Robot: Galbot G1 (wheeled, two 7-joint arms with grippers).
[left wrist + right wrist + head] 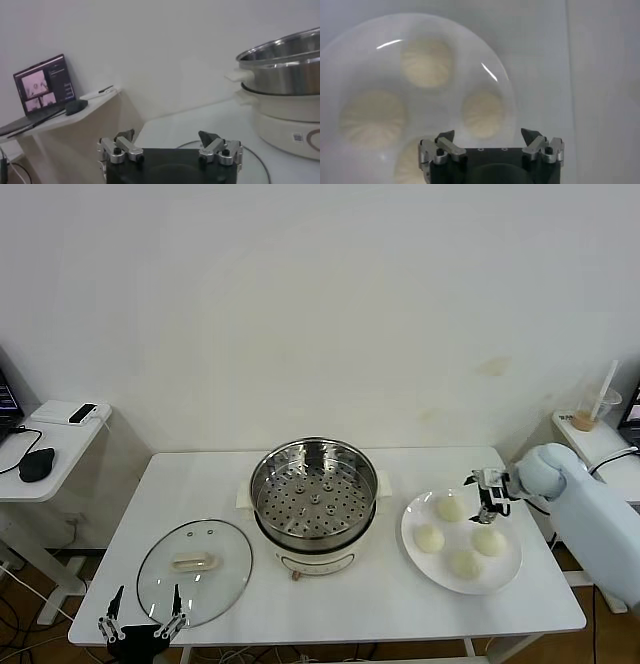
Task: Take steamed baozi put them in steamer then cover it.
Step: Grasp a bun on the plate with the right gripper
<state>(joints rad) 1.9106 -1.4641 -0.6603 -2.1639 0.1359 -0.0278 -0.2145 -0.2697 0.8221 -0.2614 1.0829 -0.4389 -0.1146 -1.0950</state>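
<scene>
Four cream-white baozi (450, 507) lie on a white plate (418, 562) at the table's right. My right gripper (488, 494) is open and empty, hovering above the plate's far right side. In the right wrist view it (489, 135) hangs over the plate (350, 60), with one bun (482, 114) just beyond its fingertips. The empty steel steamer (313, 494) sits on its cream pot base at the centre. The glass cover (195, 569) lies flat to its left. My left gripper (140, 624) is open and empty at the front left edge, near the cover's rim (255, 155).
The steamer (285, 65) stands on its base (290, 120) in the left wrist view. A side table to the left holds a laptop (42, 85) and a mouse (37, 464). A side table to the right holds a drink cup (597, 409).
</scene>
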